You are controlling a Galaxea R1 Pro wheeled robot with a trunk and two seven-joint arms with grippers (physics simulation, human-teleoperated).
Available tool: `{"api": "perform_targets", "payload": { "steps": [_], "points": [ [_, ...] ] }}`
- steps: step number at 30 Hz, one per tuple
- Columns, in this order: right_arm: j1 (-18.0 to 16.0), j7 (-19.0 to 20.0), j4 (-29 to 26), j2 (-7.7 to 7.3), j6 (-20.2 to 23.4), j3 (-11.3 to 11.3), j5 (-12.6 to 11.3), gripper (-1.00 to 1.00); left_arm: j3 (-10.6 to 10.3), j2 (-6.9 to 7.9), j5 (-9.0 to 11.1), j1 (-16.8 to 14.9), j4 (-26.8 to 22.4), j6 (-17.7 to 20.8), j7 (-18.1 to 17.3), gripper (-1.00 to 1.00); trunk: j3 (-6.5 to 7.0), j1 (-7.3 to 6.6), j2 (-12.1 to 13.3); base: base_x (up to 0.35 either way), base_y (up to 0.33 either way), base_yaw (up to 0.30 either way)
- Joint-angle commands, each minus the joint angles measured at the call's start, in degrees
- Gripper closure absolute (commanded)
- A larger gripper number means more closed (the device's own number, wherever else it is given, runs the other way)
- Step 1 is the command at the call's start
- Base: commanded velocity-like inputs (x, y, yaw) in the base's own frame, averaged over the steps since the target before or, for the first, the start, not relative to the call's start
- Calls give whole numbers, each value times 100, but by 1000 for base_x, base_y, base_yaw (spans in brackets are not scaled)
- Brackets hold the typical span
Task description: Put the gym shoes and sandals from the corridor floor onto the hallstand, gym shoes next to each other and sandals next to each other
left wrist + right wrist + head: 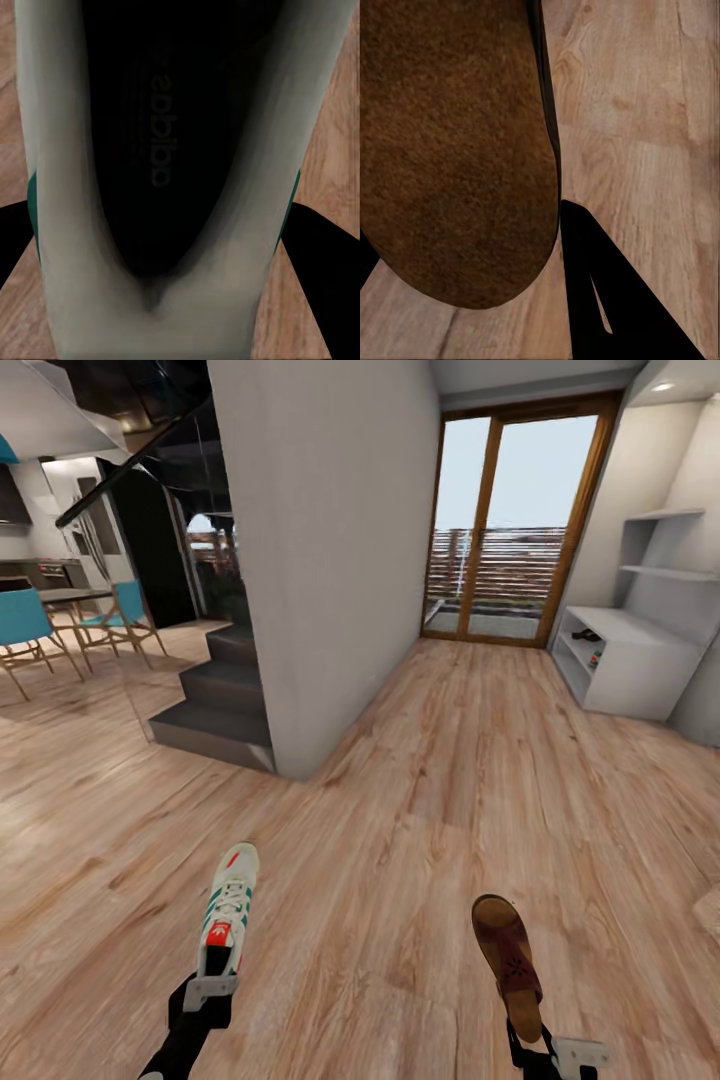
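Wood-grain floor (450, 780) runs ahead of me toward a glass door (515, 520) at the far end. My left gripper (212, 988) is clamped on the heel of a sneaker (227, 908), white with green stripes and a red-orange patch, its toe pointing away from me above the planks. In the left wrist view the sneaker (161, 150) shows its dark inside and pale collar, with my black fingers (322, 255) at either side. My right gripper (545, 1050) grips the heel end of a brown sandal (508, 958), which also points forward over the floor. In the right wrist view the sandal (457, 150) shows its fuzzy brown footbed beside one black finger (615, 300). The hallstand (630, 660), pale grey, stands far off at the right by the door, against the wall, with stepped shelves above. Small dark and coloured things lie inside its low bench, under the bare top; too small to tell. Stairs (215, 700) and teal chairs (25, 625) lie to my left.
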Motion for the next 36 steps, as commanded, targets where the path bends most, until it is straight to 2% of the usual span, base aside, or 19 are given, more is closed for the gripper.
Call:
{"api": "perform_targets", "payload": {
  "steps": [1,10,36],
  "points": [
    [-7,47,4,4,-15,-49,23,100,47,-4,-55,-3,14,-20,-34,100,-5,2,-2,336,0,-258],
    [-7,47,5,4,-17,-49,24,100,47,-4,-55,-3,28,-20,-34,100,-5,2,-2,336,0,-173],
    [-7,47,-18,3,-4,-67,6,100,45,-4,-55,-3,37,-20,-34,100,-5,2,-2,336,0,-14]
  ]
}}
